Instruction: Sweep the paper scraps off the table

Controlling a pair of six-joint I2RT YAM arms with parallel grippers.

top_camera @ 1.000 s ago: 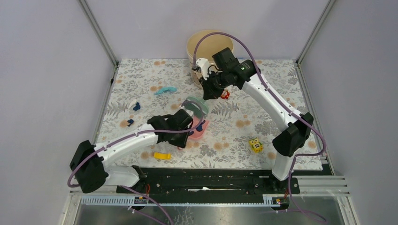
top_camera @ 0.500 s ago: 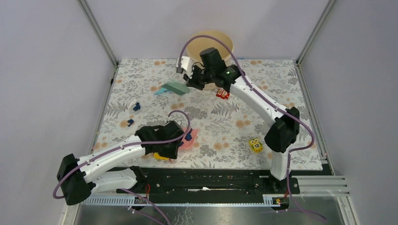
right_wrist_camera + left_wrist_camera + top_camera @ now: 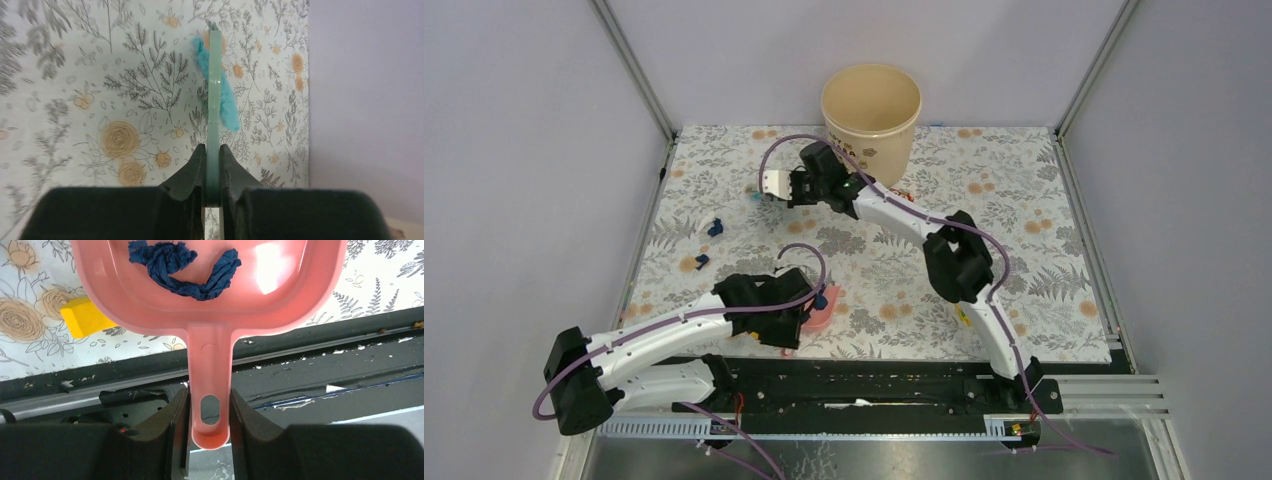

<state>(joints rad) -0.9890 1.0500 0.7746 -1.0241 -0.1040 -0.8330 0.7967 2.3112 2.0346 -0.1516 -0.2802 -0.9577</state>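
Note:
My left gripper [image 3: 209, 392] is shut on the handle of the pink dustpan [image 3: 210, 315], which holds a crumpled navy paper scrap [image 3: 182, 267]. In the top view the dustpan [image 3: 821, 312] sits near the table's front edge, beside my left gripper [image 3: 796, 320]. My right gripper [image 3: 213, 149] is shut on a thin green sweeper [image 3: 214, 100], seen edge-on. The light-blue strip [image 3: 222, 97] lies on the table behind the sweeper, showing on both sides of it. In the top view my right gripper [image 3: 776, 193] reaches to the far left-centre of the table [image 3: 1024, 190]. Two navy scraps [image 3: 715, 228] [image 3: 701, 261] lie at the left.
A tan bucket [image 3: 871, 105] stands at the back edge. A flat yellow piece [image 3: 87, 316] lies left of the dustpan, near the front edge. The right arm's elbow [image 3: 959, 260] hangs over the table's middle. The metal frame rails [image 3: 639, 80] border the table.
My right arm swung left from beside the bucket, carrying the sweeper to the light-blue strip. My left arm pulled the dustpan back toward the front edge.

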